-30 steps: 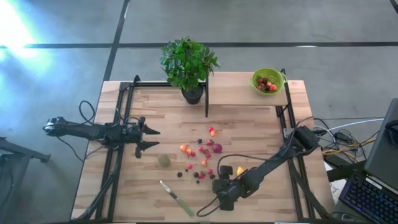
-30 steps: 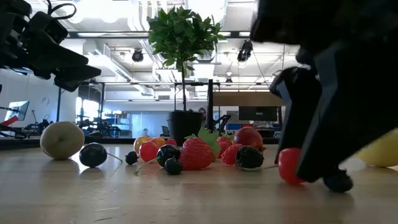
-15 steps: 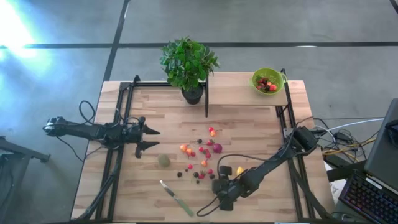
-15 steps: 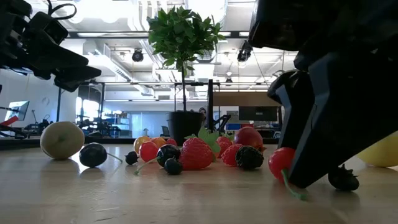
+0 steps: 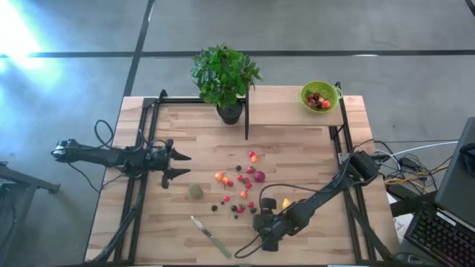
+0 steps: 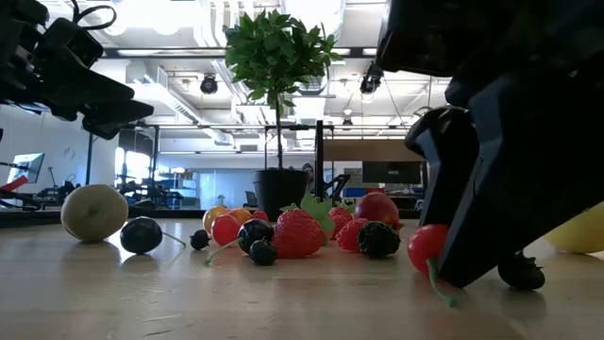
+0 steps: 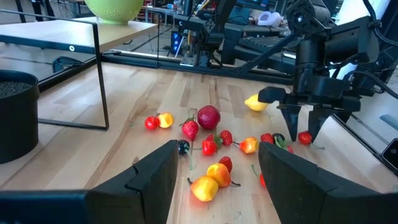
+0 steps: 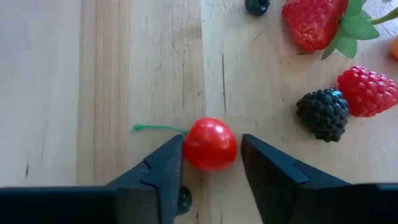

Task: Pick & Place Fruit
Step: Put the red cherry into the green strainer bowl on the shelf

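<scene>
The right gripper is down at the near side of the wooden surface, its jaws partly open around a red cherry. In the right wrist view 1 finger touches or nearly touches the cherry's side while a narrow gap shows at the other, so a firm hold cannot be confirmed. The cherry's green stem lies flat on the wood, and the low view shows the cherry at surface level against the dark finger, with its far side hidden.

Just beyond the cherry lie a blackberry, a raspberry and a strawberry cut off by the frame edge. The remaining loose fruit is scattered around the middle of the surface; from above most pieces are too small to name. A dull-green kiwi-like ball sits apart toward the left, and a yellow lemon lies just beside the right gripper, partly covered by the arm in the high view.

The left gripper hovers above the surface's left side, jaws open and holding nothing. A lime-green bowl at the far right corner already contains some fruit, hard to make out. A potted plant stands at the far edge, and a green-handled knife lies near the front.
</scene>
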Controlling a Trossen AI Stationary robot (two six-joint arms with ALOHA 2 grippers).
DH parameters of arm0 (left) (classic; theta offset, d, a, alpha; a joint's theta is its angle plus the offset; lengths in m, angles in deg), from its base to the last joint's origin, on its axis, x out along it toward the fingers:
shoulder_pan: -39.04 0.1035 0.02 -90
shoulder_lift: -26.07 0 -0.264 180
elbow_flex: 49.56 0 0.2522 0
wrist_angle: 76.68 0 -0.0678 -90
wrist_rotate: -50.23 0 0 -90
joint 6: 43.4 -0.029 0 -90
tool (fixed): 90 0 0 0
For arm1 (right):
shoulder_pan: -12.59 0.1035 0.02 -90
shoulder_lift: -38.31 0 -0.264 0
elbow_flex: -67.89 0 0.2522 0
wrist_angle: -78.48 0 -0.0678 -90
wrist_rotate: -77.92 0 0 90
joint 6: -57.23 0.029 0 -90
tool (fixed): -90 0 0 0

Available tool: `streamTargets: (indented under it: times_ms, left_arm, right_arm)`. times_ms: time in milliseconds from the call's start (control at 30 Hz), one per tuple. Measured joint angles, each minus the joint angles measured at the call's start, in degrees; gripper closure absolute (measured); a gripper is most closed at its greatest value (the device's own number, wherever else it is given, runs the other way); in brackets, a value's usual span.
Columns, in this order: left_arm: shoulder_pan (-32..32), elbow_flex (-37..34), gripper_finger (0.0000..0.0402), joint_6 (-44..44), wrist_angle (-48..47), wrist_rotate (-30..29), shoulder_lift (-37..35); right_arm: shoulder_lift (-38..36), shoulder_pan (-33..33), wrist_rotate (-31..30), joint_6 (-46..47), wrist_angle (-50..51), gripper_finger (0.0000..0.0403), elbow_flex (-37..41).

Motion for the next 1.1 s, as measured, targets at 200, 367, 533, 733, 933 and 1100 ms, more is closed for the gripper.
streamTargets:
  times_ms: [200, 367, 533, 733, 933, 1100]
  left_arm:
    - [0.02, 0.01, 0.0172, 0.02, 0.00, 0.01, 0.00]
    - [0.01, 0.00, 0.0172, 0.00, 0.00, 0.01, 0.00]
    - [0.01, -0.01, 0.0172, 0.00, 0.00, 0.01, 0.00]
    - [0.02, -0.01, 0.0172, 0.00, 0.00, 0.00, 0.00]
    - [0.01, -0.01, 0.0172, 0.00, 0.00, 0.00, 0.00]
    - [0.00, -0.01, 0.0172, 0.00, 0.00, -0.01, 0.00]
  right_arm:
    - [0.03, -0.24, -0.02, -0.64, -0.43, 0.0193, 0.00]
    - [0.09, -0.26, -0.22, -3.65, -1.49, 0.0191, 0.02]
    - [0.09, -0.26, -0.22, -4.52, -1.55, 0.0213, 0.02]
    - [0.09, -0.26, -0.24, -4.55, -1.60, 0.0250, 0.02]
    - [0.09, -0.31, -0.24, -5.05, -1.72, 0.0291, 0.02]
    - [0.09, -0.31, -0.14, -5.60, -1.72, 0.0296, 0.02]
